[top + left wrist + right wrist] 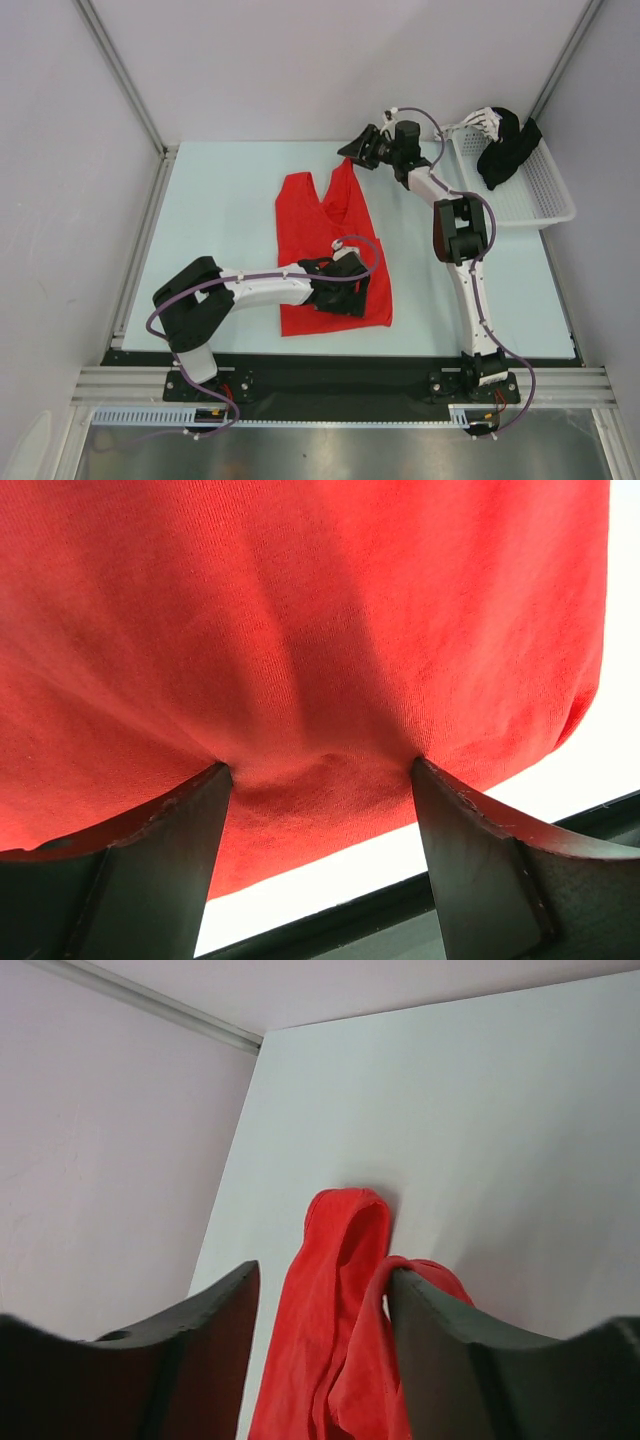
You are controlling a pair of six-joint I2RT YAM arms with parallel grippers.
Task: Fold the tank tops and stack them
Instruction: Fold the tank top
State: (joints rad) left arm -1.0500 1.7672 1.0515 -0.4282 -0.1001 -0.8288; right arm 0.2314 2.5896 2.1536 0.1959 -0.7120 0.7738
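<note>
A bright red tank top [310, 215] lies spread on the pale table, straps toward the back and hem toward the front. My left gripper [350, 296] is low over its lower right part. In the left wrist view the gripper [320, 768] is open, both fingertips pressing on the red fabric [300, 610] just inside the hem. My right gripper [360, 150] is at the far strap end. In the right wrist view it [322, 1272] is open, with the bunched red straps [340, 1250] between the fingers and one strap draped over the right finger [430, 1330].
A white mesh basket [545, 205] stands at the back right of the table with a black garment [505, 150] in it. Grey walls close in on the left, back and right. The black front rail [400, 900] runs just beyond the hem.
</note>
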